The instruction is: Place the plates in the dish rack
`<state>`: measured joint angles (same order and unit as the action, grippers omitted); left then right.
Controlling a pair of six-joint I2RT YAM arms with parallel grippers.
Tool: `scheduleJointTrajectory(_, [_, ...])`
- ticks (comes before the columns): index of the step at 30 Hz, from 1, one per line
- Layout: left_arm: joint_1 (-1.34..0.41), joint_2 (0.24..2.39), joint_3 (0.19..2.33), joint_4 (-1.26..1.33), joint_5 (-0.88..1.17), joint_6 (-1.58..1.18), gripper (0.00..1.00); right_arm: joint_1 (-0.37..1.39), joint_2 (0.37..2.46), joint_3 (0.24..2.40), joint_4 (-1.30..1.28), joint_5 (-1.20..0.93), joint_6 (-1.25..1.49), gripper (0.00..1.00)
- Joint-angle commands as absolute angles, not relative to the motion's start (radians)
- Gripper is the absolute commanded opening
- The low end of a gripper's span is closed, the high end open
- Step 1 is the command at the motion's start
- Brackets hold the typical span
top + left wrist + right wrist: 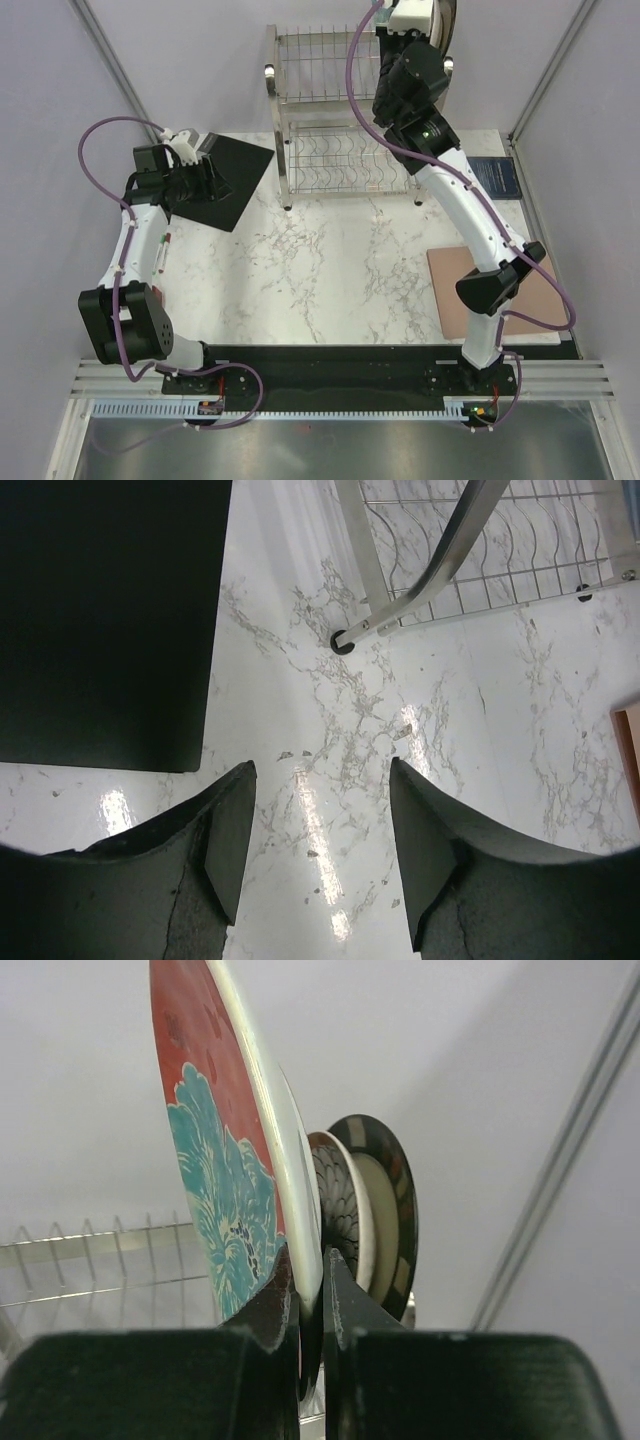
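Observation:
My right gripper [307, 1260] is shut on the lower rim of a red plate with teal flowers [215, 1160], which stands on edge. Close behind it stand a white-rimmed plate with a dark petal pattern and a plate with a black-checked rim [395, 1210]; my fingers hide their bottoms. In the top view the right gripper [405, 30] is raised at the upper right corner of the dish rack [330, 100]. The rack's top-tier wires [90, 1260] run left of the red plate. My left gripper [322, 770] hangs open and empty over the marble, with the rack's foot [343, 642] ahead.
A black mat [225, 180] lies at the back left, under and beside the left gripper [212, 180]. A tan board [490, 290] lies at the right edge of the table beside the right arm. A dark blue pad [497, 177] sits right of the rack. Walls enclose the back and sides.

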<state>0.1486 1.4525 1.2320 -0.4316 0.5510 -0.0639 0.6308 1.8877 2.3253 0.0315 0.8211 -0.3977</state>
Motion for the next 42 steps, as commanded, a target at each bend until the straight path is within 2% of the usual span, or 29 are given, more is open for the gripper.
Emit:
scheduleJointTrajectory(1, [0.143,1.411,1.212,-0.359,0.548,-0.104,0.63,0.626,1.862,2.408,0.201,0.851,-0.448,0.0])
scheduleJointTrajectory(13, [0.143,1.462,1.197,-0.339,0.568,-0.104,0.63,0.626,1.922,2.434,0.094,0.896,-0.383,0.0])
scheduleJointTrajectory(42, [0.144,1.486,1.149,-0.308,0.577,-0.126,0.63,0.557,2.085,2.474,0.075,1.003,-0.324,0.0])
